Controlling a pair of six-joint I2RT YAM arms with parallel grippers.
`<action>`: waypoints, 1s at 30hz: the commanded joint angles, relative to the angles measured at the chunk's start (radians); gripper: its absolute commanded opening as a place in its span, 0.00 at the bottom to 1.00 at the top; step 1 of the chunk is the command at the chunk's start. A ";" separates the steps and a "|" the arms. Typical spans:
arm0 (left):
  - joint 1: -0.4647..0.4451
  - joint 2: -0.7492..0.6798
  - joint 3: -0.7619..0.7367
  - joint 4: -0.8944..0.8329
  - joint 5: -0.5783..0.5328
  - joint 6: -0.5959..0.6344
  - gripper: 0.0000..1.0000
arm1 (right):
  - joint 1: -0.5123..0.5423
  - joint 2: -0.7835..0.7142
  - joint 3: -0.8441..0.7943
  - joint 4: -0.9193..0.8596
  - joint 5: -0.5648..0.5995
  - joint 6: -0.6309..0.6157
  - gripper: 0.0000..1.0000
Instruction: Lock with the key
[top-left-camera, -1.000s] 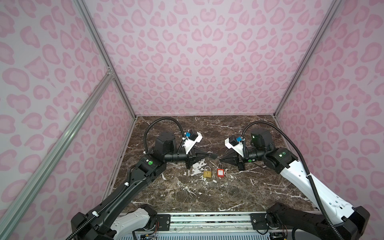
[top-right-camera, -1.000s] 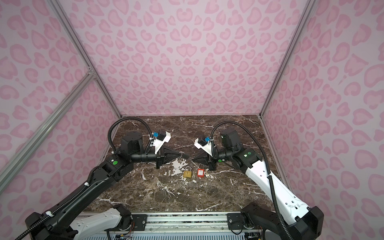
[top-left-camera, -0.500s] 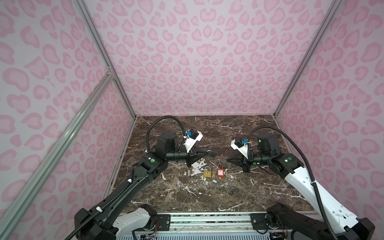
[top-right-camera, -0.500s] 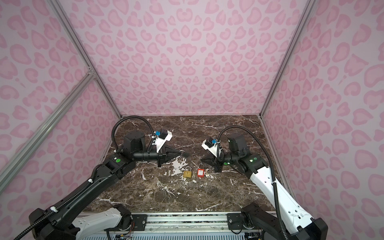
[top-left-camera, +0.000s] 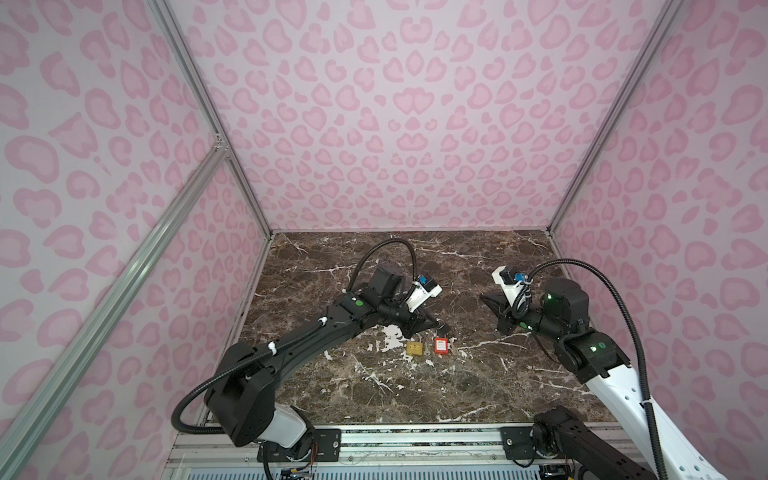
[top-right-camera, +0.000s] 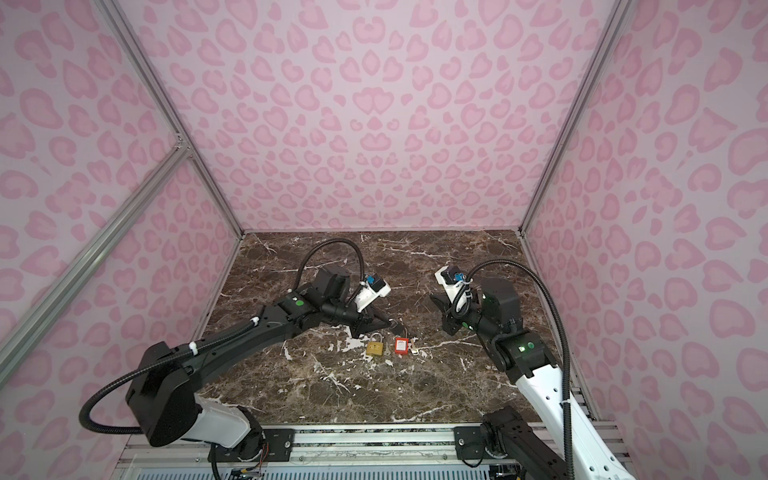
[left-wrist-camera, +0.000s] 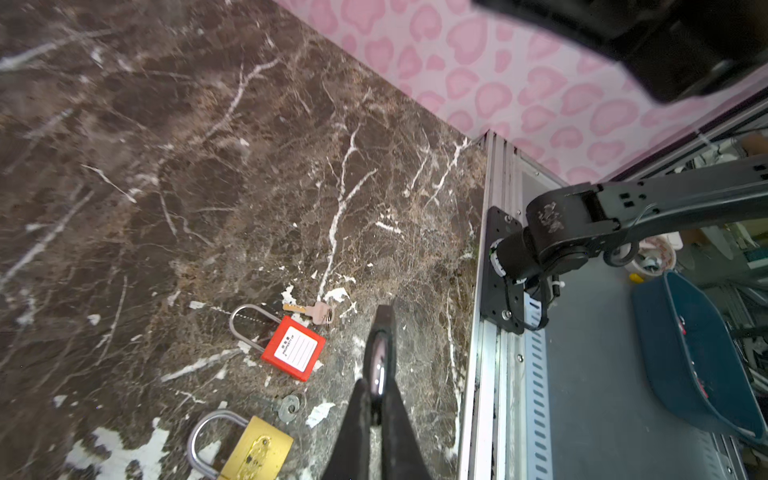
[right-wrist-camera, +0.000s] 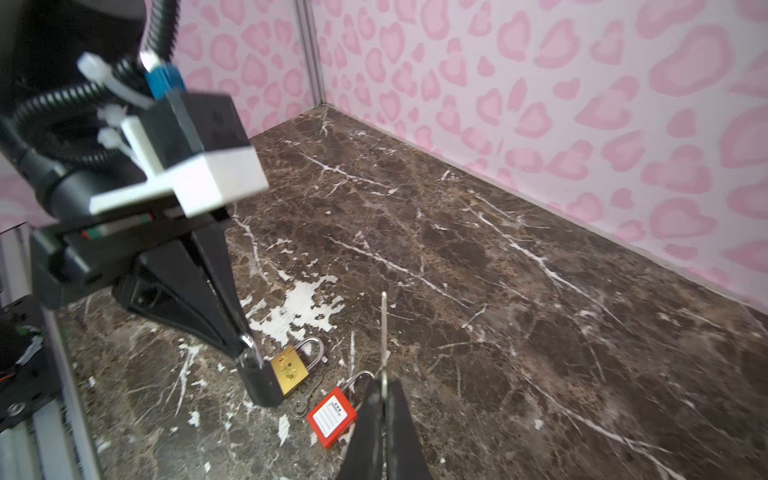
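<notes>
Two tools are in play, and both are clenched. On the left, my left tool (top-left-camera: 435, 325) pinches a small black block (left-wrist-camera: 380, 345) at its tip, low over the dark marble bench (top-left-camera: 374, 395). I take the block for a lock body, though no keyway shows.

Just beside that tip lies a brass padlock (top-left-camera: 415, 348) with a steel shackle. Next come a silver key (left-wrist-camera: 289, 407), a red plastic padlock (top-left-camera: 441, 345) with a white label, and a copper-coloured key (left-wrist-camera: 316, 312). All four lie loose on the bench, close together.

Well apart on the right, my right tool (top-left-camera: 485, 297) grips a thin silver strip (right-wrist-camera: 383, 332) that pokes out past its fingertips. Seen edge-on, it reads to me as a key blade, but I cannot confirm that.

If I am right, the step in hand is setting the block down on the bench. I would carry the block down beside the red padlock and let it go.
</notes>
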 joint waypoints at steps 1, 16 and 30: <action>-0.030 0.106 0.069 0.019 0.019 0.046 0.03 | -0.031 -0.031 -0.021 0.031 0.129 0.037 0.00; -0.151 0.585 0.492 -0.263 -0.033 0.175 0.03 | -0.238 -0.097 -0.053 -0.026 0.048 0.037 0.00; -0.186 0.674 0.585 -0.388 -0.146 0.225 0.03 | -0.238 -0.095 -0.062 -0.032 0.042 0.031 0.00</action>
